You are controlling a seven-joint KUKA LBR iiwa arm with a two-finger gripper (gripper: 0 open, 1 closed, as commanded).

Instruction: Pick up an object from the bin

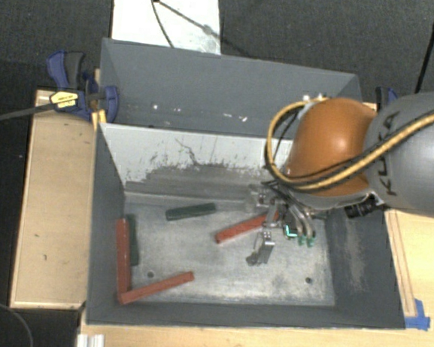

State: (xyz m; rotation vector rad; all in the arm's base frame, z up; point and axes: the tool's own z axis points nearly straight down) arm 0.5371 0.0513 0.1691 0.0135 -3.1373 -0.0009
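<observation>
My gripper hangs low over the bin floor, right of the middle, under the arm's orange cover. A short red bar lies slanted just to its left, and the bar's upper right end runs in under the gripper's body. Whether the gripper touches that bar I cannot tell. A dark green bar lies further left, near the back wall.
Along the left wall lie a long red bar and a dark green bar side by side. Another red bar lies slanted at the front left. The arm's cover hides the bin's back right corner.
</observation>
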